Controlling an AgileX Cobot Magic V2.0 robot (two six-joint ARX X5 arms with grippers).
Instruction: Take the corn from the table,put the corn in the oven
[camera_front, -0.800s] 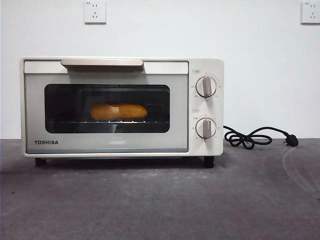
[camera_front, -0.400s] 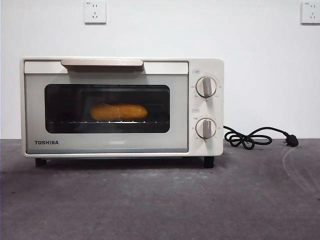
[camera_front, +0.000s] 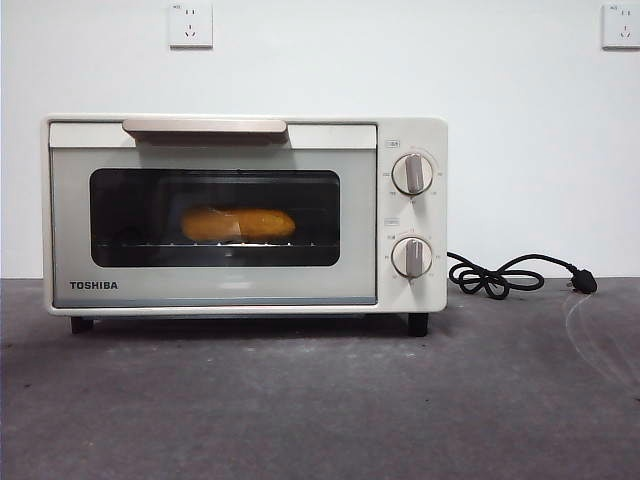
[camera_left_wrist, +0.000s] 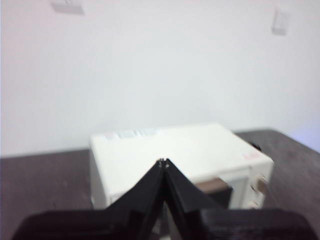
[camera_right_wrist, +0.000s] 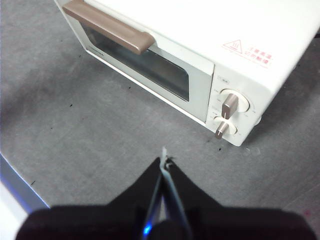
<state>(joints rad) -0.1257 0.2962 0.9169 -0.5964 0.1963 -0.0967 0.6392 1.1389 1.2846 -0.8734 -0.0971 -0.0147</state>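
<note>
Corn (camera_front: 238, 223) lies on its side on the wire rack inside the oven (camera_front: 245, 215), seen through the dark glass of the closed door (camera_front: 213, 225), roughly central behind the window. The oven stands on the table (camera_front: 320, 400), with its black cord (camera_front: 510, 275) coiled on the table just beside the oven's knob side.

Both arms are clear of the oven. The left end effector (camera_left_wrist: 163, 162) is clenched and empty, high above the oven's top. The right end effector (camera_right_wrist: 164, 162) is also clenched and empty, above the table in front of the oven's knob side.

Judging from this, the placing looks done and only the retreat is left. To do that well, both arms should lift straight away from the oven without brushing the handle (camera_front: 204, 125) or the knobs, so the door is not jarred open.

Counted: one corn, one oven, one door handle, two knobs (camera_front: 412, 173), one cord, two wall sockets (camera_front: 190, 23) above the oven, two end effectors.
</note>
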